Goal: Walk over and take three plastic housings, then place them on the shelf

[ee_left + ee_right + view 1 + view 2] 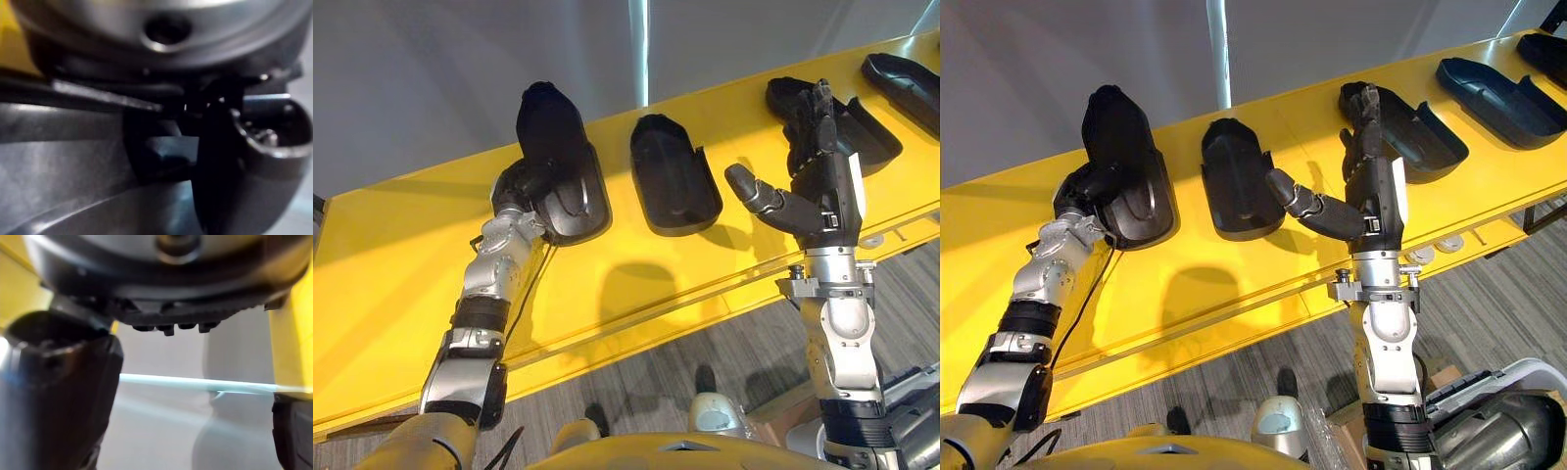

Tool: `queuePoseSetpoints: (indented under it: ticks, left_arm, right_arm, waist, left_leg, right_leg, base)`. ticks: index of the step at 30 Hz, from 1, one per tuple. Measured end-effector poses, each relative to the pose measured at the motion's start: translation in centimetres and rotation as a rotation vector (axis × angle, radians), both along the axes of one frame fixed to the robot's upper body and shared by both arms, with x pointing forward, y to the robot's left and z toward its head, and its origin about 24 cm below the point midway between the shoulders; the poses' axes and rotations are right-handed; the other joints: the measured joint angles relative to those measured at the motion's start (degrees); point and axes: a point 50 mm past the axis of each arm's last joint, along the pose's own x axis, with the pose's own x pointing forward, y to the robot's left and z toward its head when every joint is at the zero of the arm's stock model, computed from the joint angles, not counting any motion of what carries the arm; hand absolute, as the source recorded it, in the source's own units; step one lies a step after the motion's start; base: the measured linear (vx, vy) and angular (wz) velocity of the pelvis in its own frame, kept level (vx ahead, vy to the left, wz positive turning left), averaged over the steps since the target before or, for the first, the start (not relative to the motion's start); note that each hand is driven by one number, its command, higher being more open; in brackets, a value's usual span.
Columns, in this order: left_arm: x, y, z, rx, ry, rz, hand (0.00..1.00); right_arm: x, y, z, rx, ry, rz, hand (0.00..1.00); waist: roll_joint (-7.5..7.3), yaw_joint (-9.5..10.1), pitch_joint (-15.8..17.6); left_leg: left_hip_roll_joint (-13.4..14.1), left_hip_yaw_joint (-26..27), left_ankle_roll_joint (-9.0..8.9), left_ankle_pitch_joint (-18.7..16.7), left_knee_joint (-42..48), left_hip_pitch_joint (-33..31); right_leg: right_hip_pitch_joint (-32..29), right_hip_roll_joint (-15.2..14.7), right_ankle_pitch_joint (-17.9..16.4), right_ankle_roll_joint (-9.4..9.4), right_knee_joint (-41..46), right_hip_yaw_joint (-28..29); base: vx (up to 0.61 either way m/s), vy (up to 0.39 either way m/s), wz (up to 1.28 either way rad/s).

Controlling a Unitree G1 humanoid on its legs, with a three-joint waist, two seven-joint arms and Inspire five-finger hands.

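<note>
Yellow shelf (401, 294) viewed from above. Left housing (570, 166) rested on shelf, left side grasped by curled fingers of left hand (514, 186). Middle housing (671, 176) laid beside it. Right hand (822, 196) released, fingers straight, at right housing (881, 137). Placement judged nearly finished; last housing not yet let go.

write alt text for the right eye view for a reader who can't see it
The robot's left hand grips the leftmost black housing, tipped up on a yellow shelf. Its right hand is open, fingers straight, in front of the third housing; a second housing lies between them.
</note>
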Motion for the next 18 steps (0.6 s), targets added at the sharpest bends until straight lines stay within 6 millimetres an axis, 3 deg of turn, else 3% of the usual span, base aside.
queuePoseSetpoints:
  ticks: [5, 12, 18]
  left_arm:
    - [-0.1, 1.3, 0.4, 0.132, 0.021, 0.064, 0.0]
    - [-1.8, 4.5, 0.0, 0.247, 0.068, 0.175, 0.0]
    - [-3.3, 5.2, -0.5, 0.296, 0.092, 0.188, 0.0]
  right_arm:
    - [-0.1, 0.3, -0.3, 0.001, 0.015, 0.01, 1.0]
    - [-0.5, 0.0, -1.1, 0.006, 0.046, -0.005, 1.0]
    - [-0.6, -0.1, -1.2, 0.014, 0.052, -0.019, 1.0]
  waist:
    - [0.38, -0.9, 1.5]
    - [0.8, -0.5, 1.9]
    - [0.86, 0.76, 1.8]
  left_leg:
    - [0.1, 0.2, -0.04, 0.6, -1.1, 1.3]
    - [0.1, -0.2, -0.25, 1.8, -2.9, 1.7]
    - [0.0, -1.5, -0.17, 2.2, -3.0, 1.7]
  right_leg:
    - [0.8, 0.2, 0.0, -0.01, 0.0, 0.1]
    - [0.9, 0.5, 0.0, -0.02, -0.1, -0.6]
    - [1.7, 0.3, 0.0, -0.03, -0.2, -2.1]
  base:
    - [-0.04, -0.013, -0.03]
    - [0.0, -0.01, 0.04]
    - [0.0, -0.008, 0.1]
